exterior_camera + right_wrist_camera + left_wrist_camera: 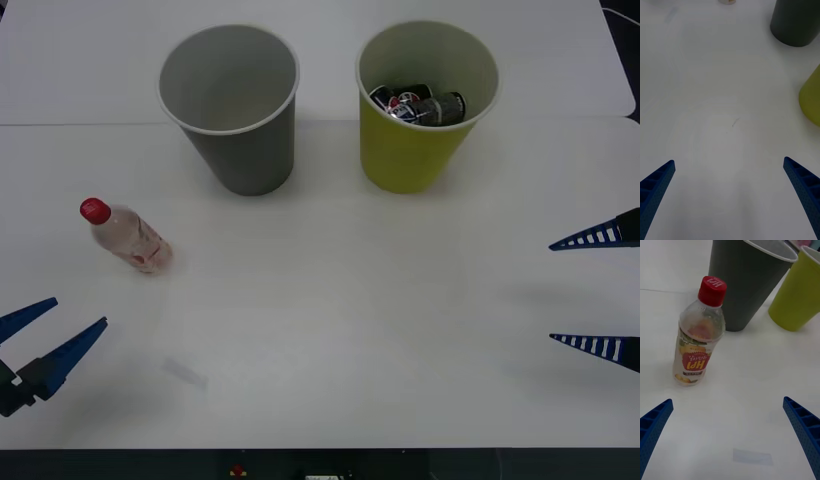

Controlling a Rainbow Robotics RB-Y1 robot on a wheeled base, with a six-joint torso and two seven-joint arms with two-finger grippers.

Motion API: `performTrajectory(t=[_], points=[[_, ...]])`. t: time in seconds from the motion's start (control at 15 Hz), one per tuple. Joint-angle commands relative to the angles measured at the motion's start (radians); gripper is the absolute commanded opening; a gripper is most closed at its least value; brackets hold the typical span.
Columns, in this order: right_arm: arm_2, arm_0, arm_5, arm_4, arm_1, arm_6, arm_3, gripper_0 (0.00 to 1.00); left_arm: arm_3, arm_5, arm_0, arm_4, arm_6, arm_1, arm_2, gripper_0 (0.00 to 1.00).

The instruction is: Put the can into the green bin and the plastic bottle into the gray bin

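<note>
Cans (420,106) already lying inside green bin (415,160); plastic bottle (128,237) standing left of gray bin (240,150), awaiting pickup. Left gripper (50,330) hovering near bottle, jaws spread; right gripper (597,292) idling at right, jaws spread. Next, likely advancing left gripper around bottle, then closing.

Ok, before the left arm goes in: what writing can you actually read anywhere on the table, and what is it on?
"배": white letters on the red cap of the plastic bottle, seen upside down.
"배": larger, on the bottle's red label band, right way up.
Korean line above it on the label: "갈아만든"; line below it: too small to read.
The cans in the green bin: red, white and blue markings, unreadable.
The gray bin: no text.
</note>
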Motion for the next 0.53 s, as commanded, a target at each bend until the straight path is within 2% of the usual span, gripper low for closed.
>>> performTrajectory(t=[0.07,0.33,0.53], points=[[0.000,0.000,0.000,0.000,0.000,0.000,0.000,1.00,0.078,-0.063,-0.025,0.073,-0.116,-0.034,0.002,1.00],[0.000,0.000,0.000,0.000,0.000,0.000,0.000,1.00,0.215,-0.186,-0.120,0.090,-0.228,-0.094,0.000,1.00],[0.000,0.000,0.000,0.000,0.000,0.000,0.000,1.00,0.281,-0.198,-0.199,0.096,-0.304,-0.128,-0.044,1.00]])
